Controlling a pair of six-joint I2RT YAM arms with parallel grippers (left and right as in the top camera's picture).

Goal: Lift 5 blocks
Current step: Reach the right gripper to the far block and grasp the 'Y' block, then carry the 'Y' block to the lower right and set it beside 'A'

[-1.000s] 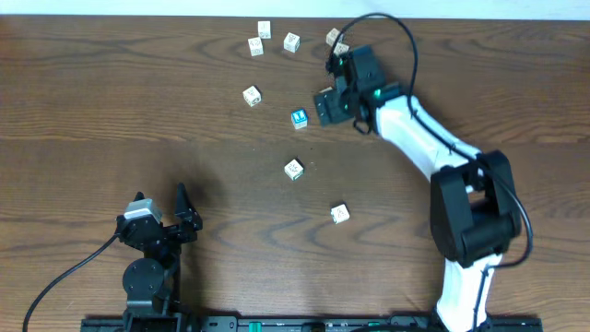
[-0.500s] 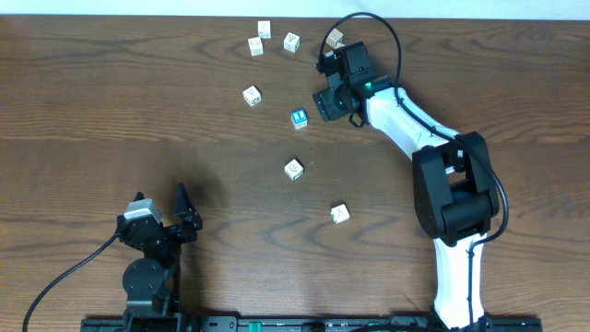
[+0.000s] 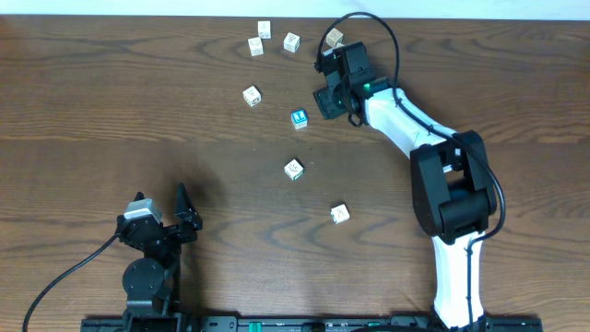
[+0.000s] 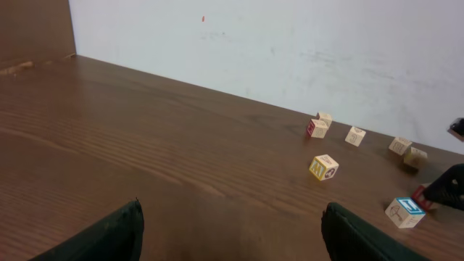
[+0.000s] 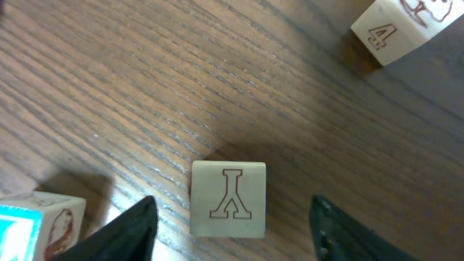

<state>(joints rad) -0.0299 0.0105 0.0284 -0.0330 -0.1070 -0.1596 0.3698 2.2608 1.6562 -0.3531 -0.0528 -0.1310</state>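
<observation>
Several cream blocks lie scattered on the wooden table. A block printed with a Y rests on the wood between the fingers of my right gripper, which is open with a gap on each side. The blue-faced block sits just left of that gripper. Another block lies beyond it. My left gripper stands open and empty at the front left, far from every block.
More blocks sit at the back, one at mid-left, and two nearer the front. A white wall borders the table's far edge.
The right arm has shifted slightly toward the back of the table, and its jaws have narrowed around the Y block. The left arm has not moved.
</observation>
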